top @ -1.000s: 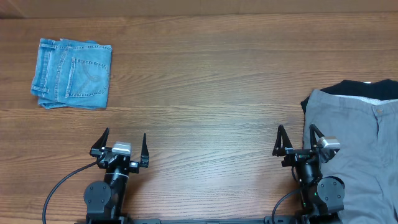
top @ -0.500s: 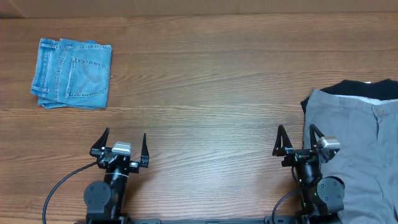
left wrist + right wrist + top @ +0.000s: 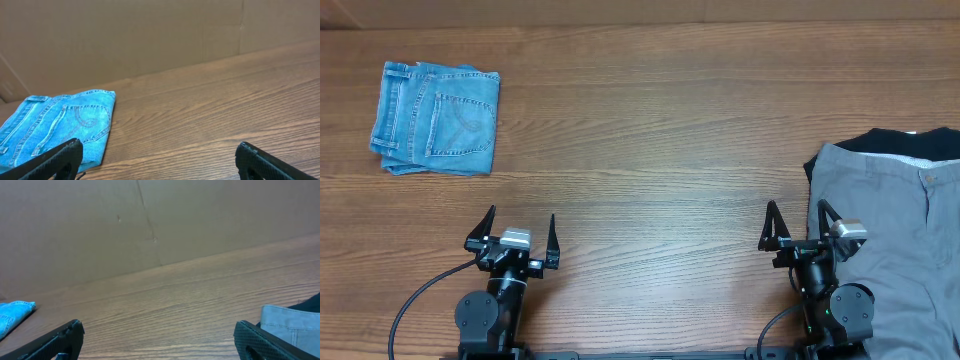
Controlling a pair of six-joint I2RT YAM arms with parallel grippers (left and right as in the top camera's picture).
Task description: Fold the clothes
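Observation:
Light blue denim jeans (image 3: 437,119) lie folded into a neat rectangle at the far left of the table, a back pocket facing up; they also show in the left wrist view (image 3: 55,127) and as a small corner in the right wrist view (image 3: 12,313). Grey trousers (image 3: 895,230) lie spread at the right edge, over a black garment (image 3: 910,143) that sticks out behind them; the trousers' edge also shows in the right wrist view (image 3: 290,322). My left gripper (image 3: 515,232) is open and empty near the front edge. My right gripper (image 3: 798,225) is open and empty, just left of the grey trousers.
A brown cardboard wall (image 3: 150,35) stands behind the wooden table (image 3: 650,150). Black cables (image 3: 415,300) run from the arm bases at the front edge.

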